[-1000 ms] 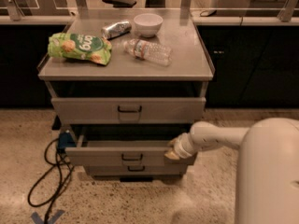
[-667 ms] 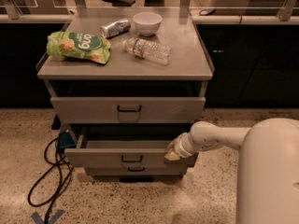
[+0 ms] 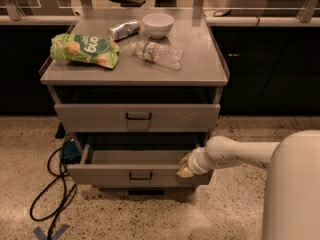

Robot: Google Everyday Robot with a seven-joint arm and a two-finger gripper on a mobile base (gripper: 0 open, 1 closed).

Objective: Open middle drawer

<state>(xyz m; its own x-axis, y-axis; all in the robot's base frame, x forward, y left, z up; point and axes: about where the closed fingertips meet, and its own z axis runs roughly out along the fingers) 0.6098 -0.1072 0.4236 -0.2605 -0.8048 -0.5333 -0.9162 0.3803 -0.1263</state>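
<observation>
The middle drawer (image 3: pixel 110 174) of a grey metal cabinet (image 3: pixel 200 76) stands pulled out, and its empty inside shows. A small black wire handle (image 3: pixel 141 175) sits at the centre of its front. My gripper (image 3: pixel 184 169) is at the right end of this drawer's front, against its upper edge, on a white arm reaching in from the right. The top drawer (image 3: pixel 170 117) above is shut. The bottom drawer is mostly hidden under the open one.
On the cabinet top lie a green snack bag (image 3: pixel 85 49), a can (image 3: pixel 124 30), a white bowl (image 3: pixel 157 24) and a plastic water bottle (image 3: pixel 159 54). A black cable (image 3: pixel 50 199) and a blue box (image 3: pixel 70 151) lie on the floor to the left. My white base (image 3: pixel 292 194) fills the lower right.
The middle drawer has come out a little further toward the camera, and my gripper has moved with its right end.
</observation>
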